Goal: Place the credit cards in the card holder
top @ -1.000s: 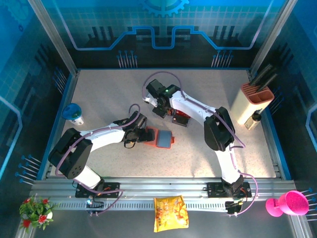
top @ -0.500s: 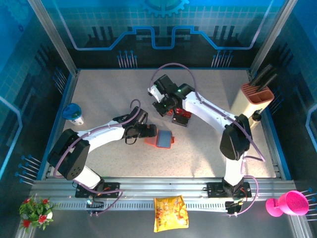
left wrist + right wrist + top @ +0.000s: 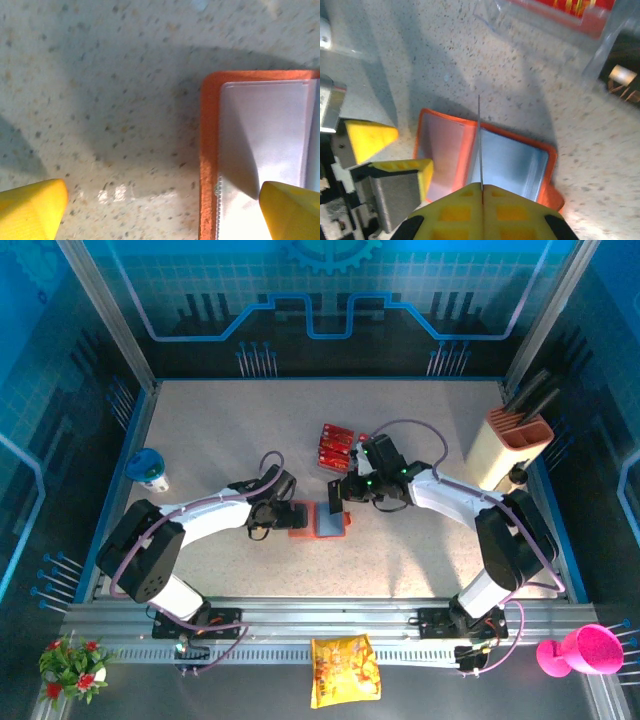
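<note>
With right hand (image 3: 481, 187) clamped on a credit card (image 3: 480, 140), edge-down over the open card holder (image 3: 445, 155) mid-way across the surface (image 3: 200, 440), and left hand (image 3: 162, 207) spread wide, empty, straddling its 9 o'clock edge: may miss the pocket (image 3: 512, 162) and shove the holder askew if unpinned.

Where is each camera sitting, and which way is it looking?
Top external: above and behind, looking down on the table; the left arm and right arm show, bases at the bottom.
Left wrist: on the left arm, looking down past the open left tool at the card holder.
Right wrist: on the right arm, looking down; the right tool is shut on a thin credit card.
Shared: both wrist views show the orange card holder.
</note>
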{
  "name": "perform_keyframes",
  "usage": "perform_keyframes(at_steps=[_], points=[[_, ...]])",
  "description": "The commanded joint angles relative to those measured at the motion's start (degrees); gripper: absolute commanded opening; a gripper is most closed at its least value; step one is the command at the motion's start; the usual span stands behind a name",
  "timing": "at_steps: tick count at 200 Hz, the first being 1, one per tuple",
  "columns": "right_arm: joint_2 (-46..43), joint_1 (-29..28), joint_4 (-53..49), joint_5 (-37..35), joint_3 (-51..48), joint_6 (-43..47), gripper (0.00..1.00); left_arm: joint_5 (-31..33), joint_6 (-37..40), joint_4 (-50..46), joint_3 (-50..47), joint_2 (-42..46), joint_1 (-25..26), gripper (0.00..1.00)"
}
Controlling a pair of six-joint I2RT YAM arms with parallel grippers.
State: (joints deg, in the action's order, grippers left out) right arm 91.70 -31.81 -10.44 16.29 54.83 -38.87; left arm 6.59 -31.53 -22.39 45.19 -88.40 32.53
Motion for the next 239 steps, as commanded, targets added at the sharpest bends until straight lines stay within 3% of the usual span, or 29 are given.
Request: perform_keyframes(at_steps=[1,45,122,239], points=[[-1.7,-0.1,15.7,4.3,-4.1,-11.3,0.0,1.6,-1.3,-2.2,-1.8,2.1,0.5,0.99],[-0.8,-0.9,25.3,4.0,-10.9,-16.6,0.0,1.8,-2.1,-2.0,-2.5,2.3,0.5,0.99],[3.2,-3.8,24.6,5.3,-8.1,-12.4,0.0,1.8,-1.9,-1.6,-2.0,1.8,0.5,0.99],[6.5,-3.8,25.6,5.3,-10.3,-10.7,0.0,2.3,-2.0,-1.9,-1.9,1.3,0.5,0.99]])
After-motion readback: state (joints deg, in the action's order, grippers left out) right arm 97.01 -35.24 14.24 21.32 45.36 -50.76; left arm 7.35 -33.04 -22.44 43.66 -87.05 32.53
